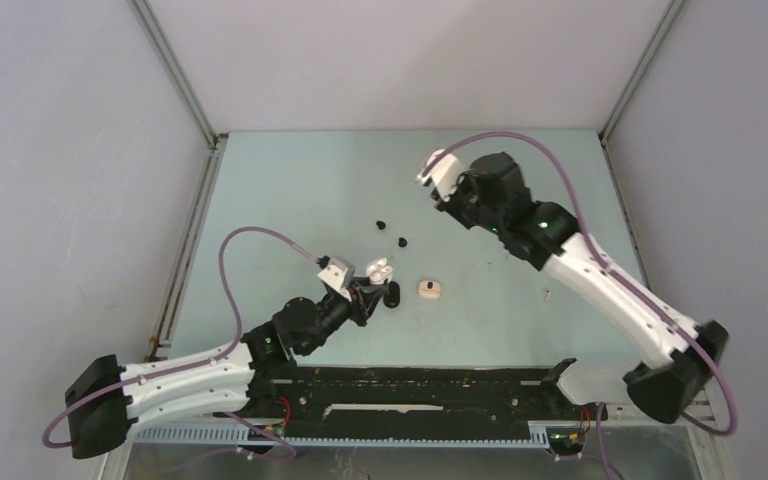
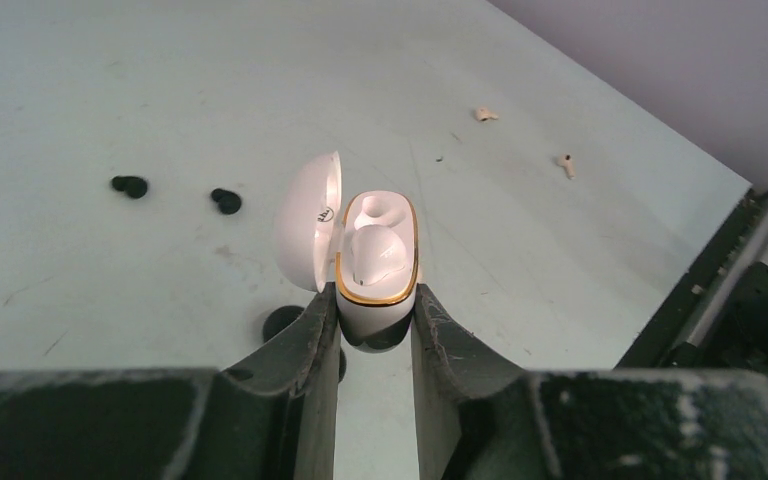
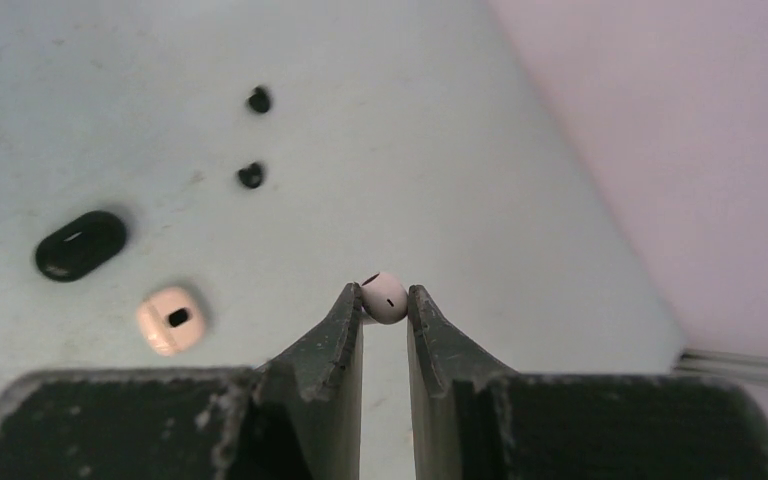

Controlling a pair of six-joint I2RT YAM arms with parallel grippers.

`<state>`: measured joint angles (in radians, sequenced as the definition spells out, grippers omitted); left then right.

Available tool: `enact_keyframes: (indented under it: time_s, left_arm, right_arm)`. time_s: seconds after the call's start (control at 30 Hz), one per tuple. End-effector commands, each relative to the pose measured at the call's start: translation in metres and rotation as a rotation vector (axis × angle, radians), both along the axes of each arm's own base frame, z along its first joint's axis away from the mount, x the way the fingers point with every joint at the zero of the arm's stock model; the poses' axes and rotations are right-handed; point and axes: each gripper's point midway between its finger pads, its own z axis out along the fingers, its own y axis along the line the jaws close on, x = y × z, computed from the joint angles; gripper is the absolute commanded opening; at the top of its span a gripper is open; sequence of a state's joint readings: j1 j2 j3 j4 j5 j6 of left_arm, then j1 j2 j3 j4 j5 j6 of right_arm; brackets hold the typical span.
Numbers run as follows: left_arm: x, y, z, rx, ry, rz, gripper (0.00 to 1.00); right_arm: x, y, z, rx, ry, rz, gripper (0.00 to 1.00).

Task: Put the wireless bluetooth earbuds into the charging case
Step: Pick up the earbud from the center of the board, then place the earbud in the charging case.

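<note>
Starting at the left: got the left gripper (image 2: 375, 315) squeezed down narrow on a gold-rimmed white case (image 2: 378, 262), fingers clamping its lower body from both sides, solid hold. Lid (image 2: 308, 218) flipped open and leaning off past the left finger, sockets facing up. Can't tell for sure whether a bud already sits in there, just a pale bulge in the nearer socket. Tucked half under the left finger, a black case (image 2: 282, 322) lying flat on the table (image 2: 560, 280). Ahead of the tips and off to the left, two black buds (image 2: 130, 186) (image 2: 226, 201), near each other but not touching. Ahead and off to the right, well away from the fingers, two tiny pale bits (image 2: 485, 114) (image 2: 565, 165), the nearer one with a stem like a bud, honestly too small to call. From the top cam, also spotting a cream case (image 1: 430, 290) just to the right of that gripper, apart from it. Moving right: got the right gripper (image 3: 384, 310) over the far side of the table, well apart from the left one, jaws pinched almost together on a white bud (image 3: 386, 293), held right at the very fingertips. Black buds, black case and cream case all sitting off to the left of its fingers, none of them touching it.
</note>
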<state>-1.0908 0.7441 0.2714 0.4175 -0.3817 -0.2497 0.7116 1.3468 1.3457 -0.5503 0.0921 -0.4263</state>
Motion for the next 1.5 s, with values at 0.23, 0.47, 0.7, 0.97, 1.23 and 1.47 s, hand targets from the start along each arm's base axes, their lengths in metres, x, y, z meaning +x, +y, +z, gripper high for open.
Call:
enact_keyframes:
  time_s: [0.23, 0.47, 0.7, 0.97, 1.23, 1.47]
  left_arm:
    - [-0.022, -0.051, 0.059, -0.172, -0.188, -0.377, 0.00]
    - [-0.032, -0.065, 0.058, -0.188, -0.224, -0.470, 0.01]
    - [-0.037, -0.068, 0.069, -0.237, -0.242, -0.503, 0.00]
    - [-0.039, -0.060, 0.079, -0.269, -0.258, -0.481, 0.00]
    - [-0.039, -0.060, 0.079, -0.267, -0.263, -0.483, 0.00]
    - [-0.043, -0.058, 0.083, -0.289, -0.268, -0.493, 0.00]
  right_arm:
    - [-0.027, -0.034, 0.084, -0.109, -0.337, 0.222, 0.00]
    - [-0.083, -0.012, 0.121, -0.065, -0.586, 0.439, 0.00]
    - [-0.139, 0.017, 0.097, -0.042, -0.777, 0.623, 0.00]
    - [-0.155, 0.033, 0.082, -0.010, -0.834, 0.641, 0.00]
    - [-0.153, 0.039, 0.078, 0.036, -0.784, 0.620, 0.00]
    - [-0.156, 0.044, 0.074, 0.066, -0.764, 0.622, 0.00]
